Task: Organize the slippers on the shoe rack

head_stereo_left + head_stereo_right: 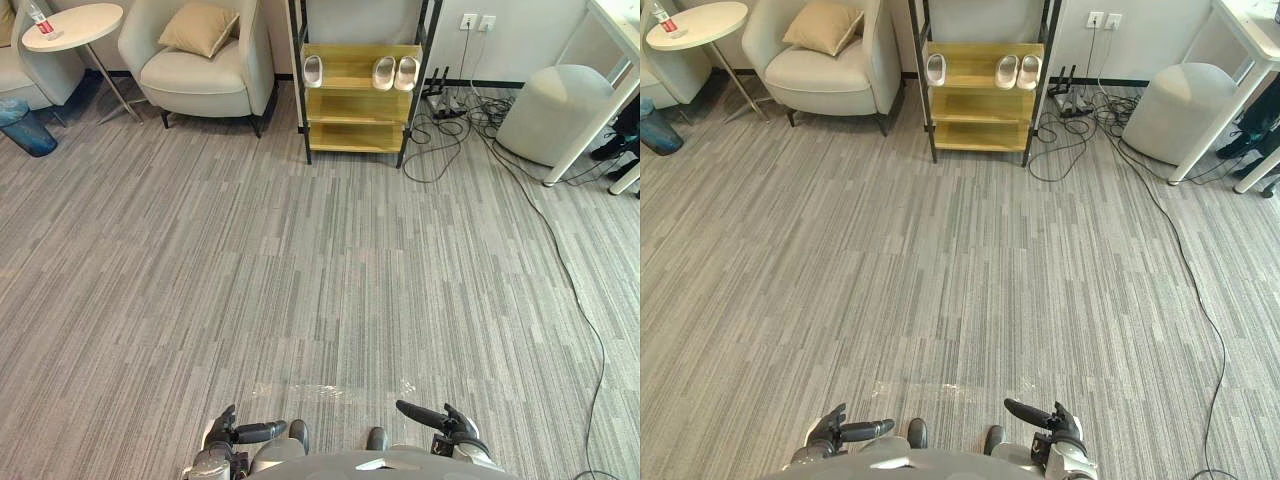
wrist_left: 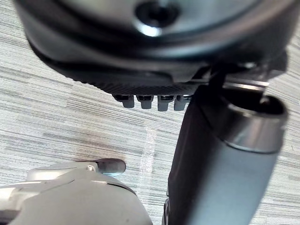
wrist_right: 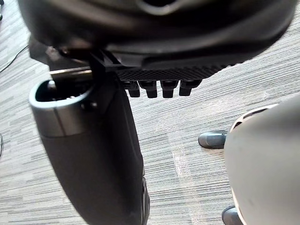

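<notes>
Far across the carpet stands a shoe rack (image 1: 360,105) with a black frame and wooden shelves. On its top shelf lie a single white slipper (image 1: 313,70) at the left and a pair of white slippers (image 1: 384,72) (image 1: 406,72) at the right. The two lower shelves look bare. My left hand (image 1: 225,432) and right hand (image 1: 450,425) hang low at the near edge, far from the rack. Both are open with thumbs stretched inward and hold nothing. The wrist views show each palm (image 2: 154,56) (image 3: 159,37) above bare carpet.
A beige armchair (image 1: 200,55) with a cushion stands left of the rack, beside a round side table (image 1: 72,25) and a blue bin (image 1: 25,128). Right of the rack lie tangled cables (image 1: 450,120), a grey pouf (image 1: 555,112) and a white desk leg (image 1: 590,110).
</notes>
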Tool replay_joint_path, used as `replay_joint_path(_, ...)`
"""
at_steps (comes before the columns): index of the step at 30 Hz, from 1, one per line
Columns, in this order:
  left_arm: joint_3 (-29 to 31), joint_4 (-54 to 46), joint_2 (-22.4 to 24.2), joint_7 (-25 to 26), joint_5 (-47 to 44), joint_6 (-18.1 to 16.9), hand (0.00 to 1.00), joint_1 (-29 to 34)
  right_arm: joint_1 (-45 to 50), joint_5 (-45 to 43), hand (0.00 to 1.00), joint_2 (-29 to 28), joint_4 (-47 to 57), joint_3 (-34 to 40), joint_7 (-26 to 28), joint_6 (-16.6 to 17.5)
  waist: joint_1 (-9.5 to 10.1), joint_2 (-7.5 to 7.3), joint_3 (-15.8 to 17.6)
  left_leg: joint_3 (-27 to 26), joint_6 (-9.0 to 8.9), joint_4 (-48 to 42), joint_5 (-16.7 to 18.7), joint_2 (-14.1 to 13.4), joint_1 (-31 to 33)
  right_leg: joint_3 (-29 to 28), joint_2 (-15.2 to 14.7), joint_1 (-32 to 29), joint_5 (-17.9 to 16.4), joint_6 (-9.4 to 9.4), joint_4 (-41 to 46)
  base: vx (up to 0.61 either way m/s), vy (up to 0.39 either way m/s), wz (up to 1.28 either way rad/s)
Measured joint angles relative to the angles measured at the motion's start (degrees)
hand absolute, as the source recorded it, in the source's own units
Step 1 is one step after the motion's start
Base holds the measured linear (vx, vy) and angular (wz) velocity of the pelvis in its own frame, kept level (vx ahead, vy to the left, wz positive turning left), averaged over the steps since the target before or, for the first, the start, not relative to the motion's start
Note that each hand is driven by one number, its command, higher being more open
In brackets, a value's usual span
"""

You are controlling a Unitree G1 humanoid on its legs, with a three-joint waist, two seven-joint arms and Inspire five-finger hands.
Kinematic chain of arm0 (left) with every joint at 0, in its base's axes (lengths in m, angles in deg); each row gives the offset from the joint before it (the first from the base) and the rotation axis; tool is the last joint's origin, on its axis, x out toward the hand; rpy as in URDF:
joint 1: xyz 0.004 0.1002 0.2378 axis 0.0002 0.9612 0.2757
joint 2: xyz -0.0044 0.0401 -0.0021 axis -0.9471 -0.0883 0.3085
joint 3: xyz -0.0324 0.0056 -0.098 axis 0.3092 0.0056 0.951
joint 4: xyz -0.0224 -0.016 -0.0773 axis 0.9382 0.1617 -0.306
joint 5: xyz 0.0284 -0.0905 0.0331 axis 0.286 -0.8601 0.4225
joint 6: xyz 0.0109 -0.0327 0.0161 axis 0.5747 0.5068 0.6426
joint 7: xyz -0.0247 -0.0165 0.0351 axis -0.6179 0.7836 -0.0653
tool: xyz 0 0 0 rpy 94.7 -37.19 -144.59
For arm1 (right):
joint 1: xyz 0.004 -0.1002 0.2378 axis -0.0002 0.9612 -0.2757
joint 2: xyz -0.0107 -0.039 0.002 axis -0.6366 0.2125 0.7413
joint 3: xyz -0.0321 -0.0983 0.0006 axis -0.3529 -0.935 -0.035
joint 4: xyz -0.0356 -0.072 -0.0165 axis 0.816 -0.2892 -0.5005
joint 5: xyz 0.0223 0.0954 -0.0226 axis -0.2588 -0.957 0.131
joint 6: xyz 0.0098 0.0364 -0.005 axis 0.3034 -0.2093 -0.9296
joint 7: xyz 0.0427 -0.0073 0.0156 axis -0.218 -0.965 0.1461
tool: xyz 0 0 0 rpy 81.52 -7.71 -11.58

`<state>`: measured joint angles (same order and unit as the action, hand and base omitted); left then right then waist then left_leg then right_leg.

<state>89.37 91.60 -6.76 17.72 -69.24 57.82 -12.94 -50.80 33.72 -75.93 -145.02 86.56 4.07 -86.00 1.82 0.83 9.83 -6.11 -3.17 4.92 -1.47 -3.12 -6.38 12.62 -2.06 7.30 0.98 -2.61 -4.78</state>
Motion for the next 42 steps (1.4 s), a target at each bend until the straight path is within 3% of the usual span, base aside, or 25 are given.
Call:
replay_joint_path(22,-0.03,0.60,-0.18,-0.14,0.56,0.41,1.00,-0.15,0.02,-0.06,1.00,0.23,0.06,-2.09,0.07,0.03,-0.04,-0.26,-0.15,-1.69,-0.44,0.04,0.51,-0.39,-1.04,-0.76,0.35,0.35,0.06,-0.07,-0.09,-0.02,0.003,-0.03)
replay_joint_path(30,0.00,0.88,-0.48,-0.44,0.56,0.46,1.00,-0.23,-0.11,-1.29,1.00,0.11,0.11,-2.07,0.37,0.01,0.13,-0.76,-0.23,-4.45,-0.31,0.00,1.41,-0.55,-0.56,-3.48,0.54,-1.29,0.16,-0.06,-0.04,0.01,0.011,-0.18)
replay_joint_path(34,-0.09,0.65,-1.34,-0.52,0.57,0.52,1.00,-0.90,-0.09,-1.30,1.00,-0.49,0.39,-2.07,0.41,-0.01,0.20,-1.92,-0.23,-5.16,0.56,-6.91,5.84,-0.45,3.81,-4.31,-0.28,-2.99,0.07,-0.46,0.21,0.03,0.035,-0.11)
replay_joint_path(35,-0.09,0.65,-1.33,-0.52,0.56,0.52,1.00,-0.94,-0.09,-1.31,1.00,-0.45,0.45,-2.02,0.40,-0.05,0.25,-1.87,-0.20,-5.43,0.78,-8.77,7.14,-0.58,4.61,-4.61,-0.46,-3.60,-0.60,-1.05,1.36,0.06,0.061,-0.17)
replay_joint_path(37,-0.90,0.60,-1.30,-0.49,0.56,0.52,1.00,-1.14,0.11,-1.34,1.00,-0.05,1.11,-1.95,0.39,-0.13,0.23,-1.35,0.03,-5.97,1.42,-13.24,10.59,-0.88,5.96,-4.74,-1.51,-7.34,-5.22,-2.47,10.32,0.08,0.097,-0.19)
replay_joint_path(39,-2.48,0.64,-1.50,-0.42,0.58,0.53,1.00,-1.57,0.03,-1.70,1.00,0.33,2.31,-1.83,0.40,-0.13,0.15,-0.82,0.33,-6.50,2.32,-16.12,13.24,-0.77,6.06,-2.94,-3.89,-13.57,-8.76,-5.24,25.83,0.07,0.141,-0.14)
replay_joint_path(42,-2.94,0.66,-2.53,-0.41,0.58,0.62,1.00,-2.12,-0.92,-3.00,1.00,0.16,2.79,-1.57,0.47,0.24,-0.37,-2.04,1.39,-6.10,4.34,-15.18,15.02,1.72,2.03,0.00,-9.36,-22.47,-10.40,-4.52,47.46,0.17,0.127,0.04)
